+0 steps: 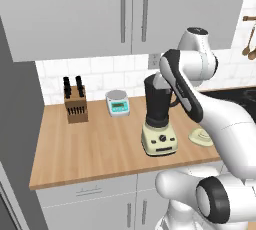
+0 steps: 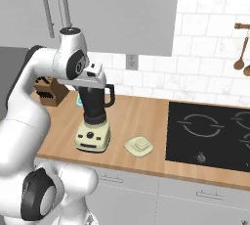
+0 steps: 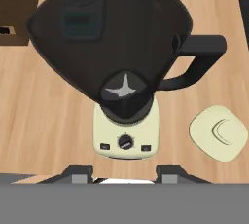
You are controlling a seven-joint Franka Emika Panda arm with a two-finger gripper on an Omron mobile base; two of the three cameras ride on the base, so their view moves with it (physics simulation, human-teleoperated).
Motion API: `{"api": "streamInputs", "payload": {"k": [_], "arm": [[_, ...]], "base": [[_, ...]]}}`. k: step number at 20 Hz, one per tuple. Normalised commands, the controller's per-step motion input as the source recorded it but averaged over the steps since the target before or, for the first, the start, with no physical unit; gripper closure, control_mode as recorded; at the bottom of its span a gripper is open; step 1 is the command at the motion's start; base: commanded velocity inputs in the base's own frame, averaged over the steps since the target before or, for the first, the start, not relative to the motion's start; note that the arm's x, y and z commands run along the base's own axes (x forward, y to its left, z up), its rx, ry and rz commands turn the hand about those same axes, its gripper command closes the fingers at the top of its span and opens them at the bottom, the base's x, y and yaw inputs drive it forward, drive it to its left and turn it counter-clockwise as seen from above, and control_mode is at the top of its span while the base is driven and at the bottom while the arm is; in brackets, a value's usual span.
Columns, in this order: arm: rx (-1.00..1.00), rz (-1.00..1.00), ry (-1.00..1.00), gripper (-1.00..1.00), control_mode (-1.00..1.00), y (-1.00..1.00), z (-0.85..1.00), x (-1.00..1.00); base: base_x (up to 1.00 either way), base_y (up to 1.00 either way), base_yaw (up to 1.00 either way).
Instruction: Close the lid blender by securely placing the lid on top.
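The blender (image 1: 160,119) jar stands open directly under the claw (image 3: 125,172); bare surface (image 2: 141,116) surrounds the lid (image 2: 139,146), and the cupboards (image 1: 100,9) hang overhead.

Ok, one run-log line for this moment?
end effector: open, empty, above blender | lid: on counter beside blender base | jar: uncovered

arm (image 1: 190,94): glossy white, rounded | joints: dark grey rings

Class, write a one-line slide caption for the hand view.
Looking down into the open dark blender on the wooden counter, its cream lid lying beside the base.
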Motion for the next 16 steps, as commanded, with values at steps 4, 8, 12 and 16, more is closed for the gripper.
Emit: {"api": "streamInputs", "payload": {"k": [4, 8, 12, 16], "arm": [[0.00, 0.00, 0.00, -1.00, -1.00, -0.07, 0.00, -0.51], [0.00, -0.01, 0.00, -1.00, -1.00, -0.39, 0.00, -1.00], [0.00, -0.07, 0.00, -1.00, -1.00, -0.84, -0.06, -0.96], [0.00, 0.00, 0.00, -1.00, -1.00, -1.00, -0.14, -0.61]], "base": [[0.00, 0.00, 0.00], [0.00, 0.00, 0.00], [0.00, 0.00, 0.00], [0.00, 0.00, 0.00]]}}
